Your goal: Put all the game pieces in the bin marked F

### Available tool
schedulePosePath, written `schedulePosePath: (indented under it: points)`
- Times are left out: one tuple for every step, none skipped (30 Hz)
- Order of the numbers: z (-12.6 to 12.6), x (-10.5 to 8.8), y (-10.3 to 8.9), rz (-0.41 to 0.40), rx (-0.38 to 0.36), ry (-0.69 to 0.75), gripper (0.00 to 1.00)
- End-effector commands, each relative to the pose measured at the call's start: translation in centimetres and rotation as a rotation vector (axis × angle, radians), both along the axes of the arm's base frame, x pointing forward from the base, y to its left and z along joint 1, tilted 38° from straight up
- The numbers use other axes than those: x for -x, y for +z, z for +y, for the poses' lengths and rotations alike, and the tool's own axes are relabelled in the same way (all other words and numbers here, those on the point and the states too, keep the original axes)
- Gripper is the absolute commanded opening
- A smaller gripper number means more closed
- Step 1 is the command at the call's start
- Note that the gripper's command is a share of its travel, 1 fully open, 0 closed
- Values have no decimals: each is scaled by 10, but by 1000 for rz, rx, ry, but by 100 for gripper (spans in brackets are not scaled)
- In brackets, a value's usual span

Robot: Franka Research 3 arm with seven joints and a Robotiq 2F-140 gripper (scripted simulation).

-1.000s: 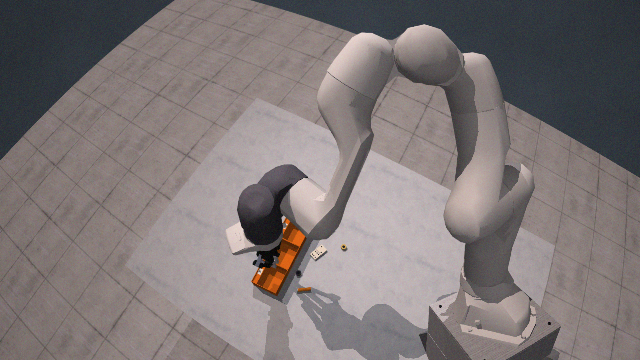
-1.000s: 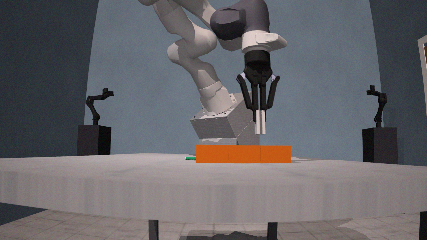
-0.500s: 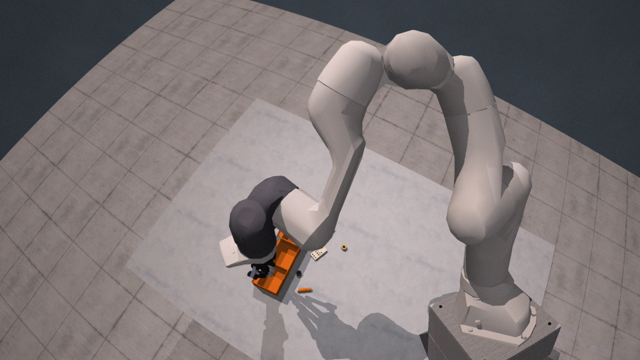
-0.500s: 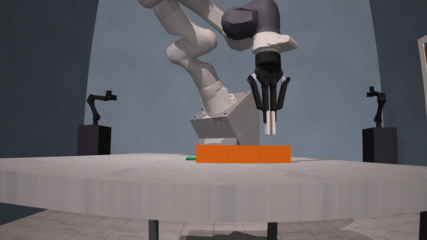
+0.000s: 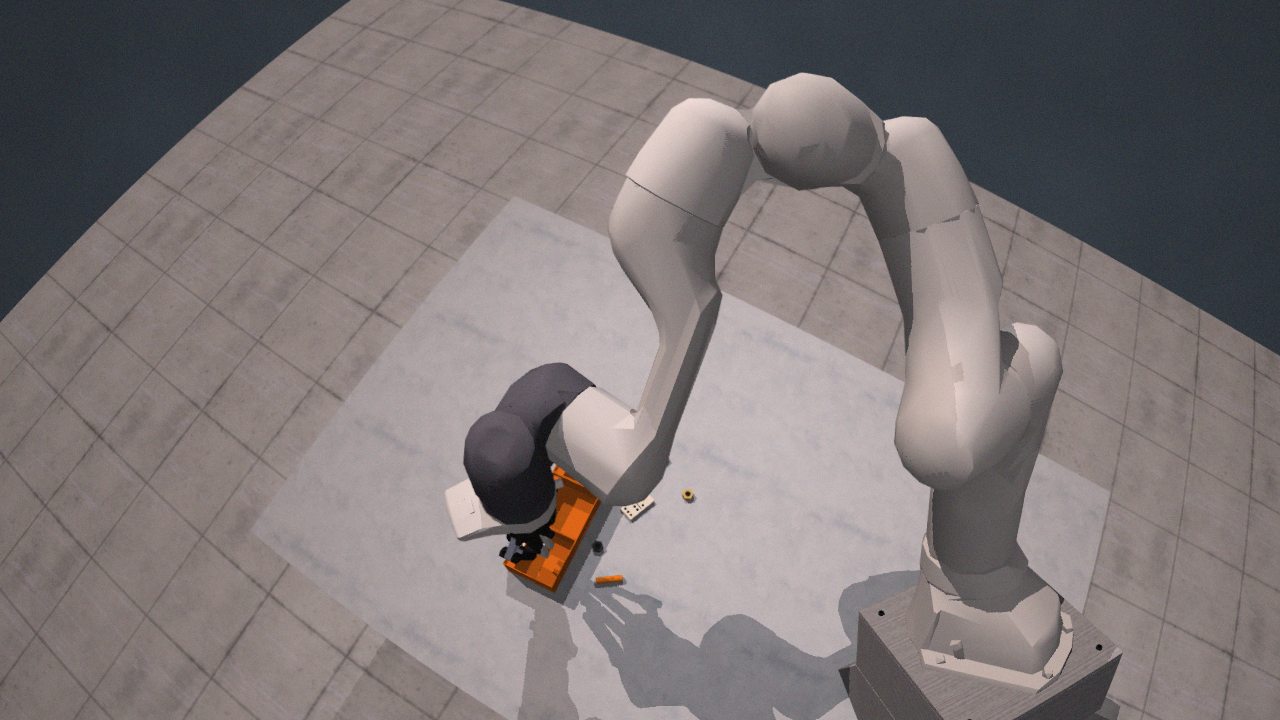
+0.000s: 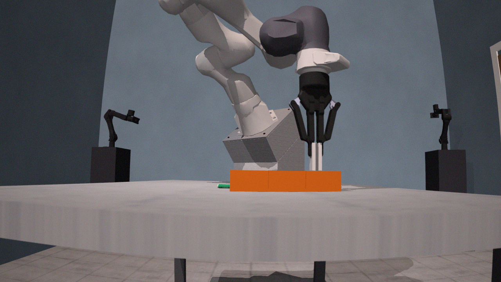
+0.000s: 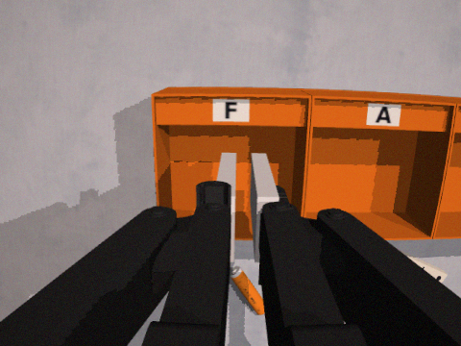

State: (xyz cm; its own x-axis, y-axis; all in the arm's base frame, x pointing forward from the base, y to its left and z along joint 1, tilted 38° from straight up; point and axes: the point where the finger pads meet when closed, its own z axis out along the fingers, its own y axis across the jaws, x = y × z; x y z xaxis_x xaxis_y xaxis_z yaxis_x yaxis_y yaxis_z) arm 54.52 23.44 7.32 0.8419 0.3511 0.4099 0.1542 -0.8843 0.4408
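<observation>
Gripper point(image 7: 244, 163) hangs over the F compartment point(image 7: 230, 111) of the orange bin rack point(image 5: 572, 519). Jaws nearly together, and I see nothing btwn the pads. The domino point(image 5: 637, 508) is on the table on the rack's robot-base side, near the A section, low-right of the jaws in wrist view. Its long axis lies at a slant, more along the rack than across it. Next pick likely needs me to go that way.

From the top view, the wrist covers most of the orange bin point(image 5: 572, 528), and the small dark item point(image 5: 596, 544) beside it is too small to identify. In the wrist view, the gripper point(image 7: 244, 199) screens part of compartment F; nothing sits between its near-closed fingers.
</observation>
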Motion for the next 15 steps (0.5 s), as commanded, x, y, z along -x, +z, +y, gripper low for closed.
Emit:
schedulePosePath:
  points:
    - [0,-5,-2,-15,-7,-9,5]
    - [-1,-6,-4,-15,-7,-9,5]
    - [-2,-8,-6,-15,-7,-9,5]
    - [-2,-9,-8,-15,-7,-9,5]
    - [-3,-10,-10,-15,-7,-9,5]
    - [-4,-12,-12,-15,-7,-9,5]
    - [-5,-13,-14,-15,-7,-9,5]
    - [-6,-15,-16,-15,-7,-9,5]
    - [-7,-16,-18,-15,-7,-9,5]
    - [-7,-17,-21,-15,-7,-9,5]
    - [-8,-19,-23,-15,-7,-9,5]
    - [-8,-19,-23,-15,-7,-9,5]
    - [-8,-19,-23,-15,-7,-9,5]
    - [-8,-19,-23,-15,-7,-9,5]
    - [-8,-19,-23,-15,-7,-9,5]
